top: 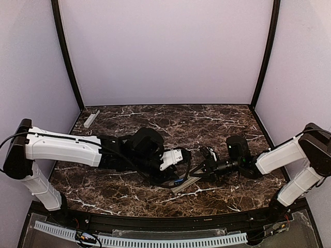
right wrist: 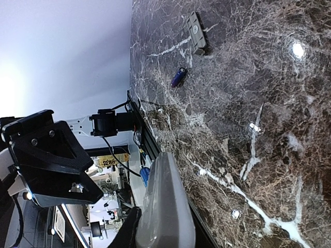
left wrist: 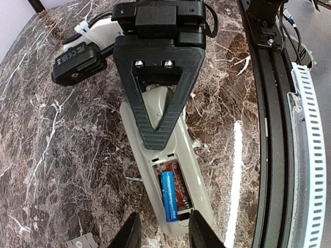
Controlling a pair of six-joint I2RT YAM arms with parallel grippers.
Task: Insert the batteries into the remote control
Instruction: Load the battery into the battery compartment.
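The remote control (left wrist: pixel 178 155) lies back-up on the marble with its battery bay open. One blue battery (left wrist: pixel 169 196) sits in the bay's left slot; the slot beside it shows bare contacts. My right gripper (left wrist: pixel 156 135) is shut on the remote's far half, one black finger flat along its top. My left gripper (left wrist: pixel 164 233) hovers open over the bay end, one fingertip on either side of it. In the right wrist view the remote (right wrist: pixel 165 206) fills the right gripper (right wrist: pixel 160 232), and a second battery (right wrist: pixel 179 76) lies loose on the table. From above, both arms meet over the remote (top: pixel 185 182).
A small flat grey piece (right wrist: pixel 197 32) lies just beyond the loose battery; a similar grey piece (left wrist: pixel 83 242) shows by my left fingers. A narrow pale bar (top: pixel 91 118) rests at the table's back left corner. A black rail (left wrist: pixel 274 129) runs along the near edge.
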